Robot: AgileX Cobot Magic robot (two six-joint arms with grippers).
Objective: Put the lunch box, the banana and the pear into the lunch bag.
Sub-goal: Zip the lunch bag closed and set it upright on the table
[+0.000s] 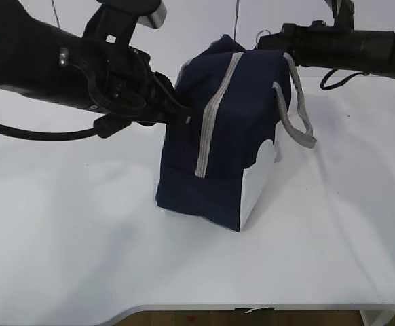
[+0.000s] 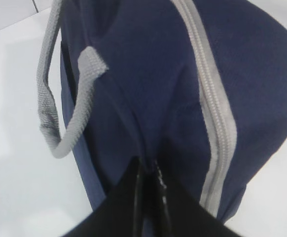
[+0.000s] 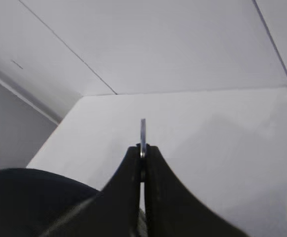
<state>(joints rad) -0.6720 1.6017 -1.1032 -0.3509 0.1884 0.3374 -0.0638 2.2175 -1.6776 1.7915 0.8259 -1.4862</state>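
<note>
Table (image 1: pixel 82 258) surface, white, lies nearest and carries the lunch bag (image 1: pixel 218 156), standing upright with its grey zipper (image 1: pixel 214 115) run shut along the side, so whatever is inside cannot be seen. Left gripper (image 1: pixel 184 114) presses its tips against the bag's upper side, jaws pinched together on a fold of navy fabric. Beyond the bag's top, the right gripper (image 3: pixel 142 154) is clamped on a small flat metal tab (image 3: pixel 143 131), near the grey handles (image 1: pixel 299 109).

Navy lunch bag (image 1: pixel 218 136) upright on the white desk (image 1: pixel 82 238), grey zipper (image 1: pixel 214 115) closed, grey handles (image 1: pixel 298 109) drooping, white patch at lower corner
</note>
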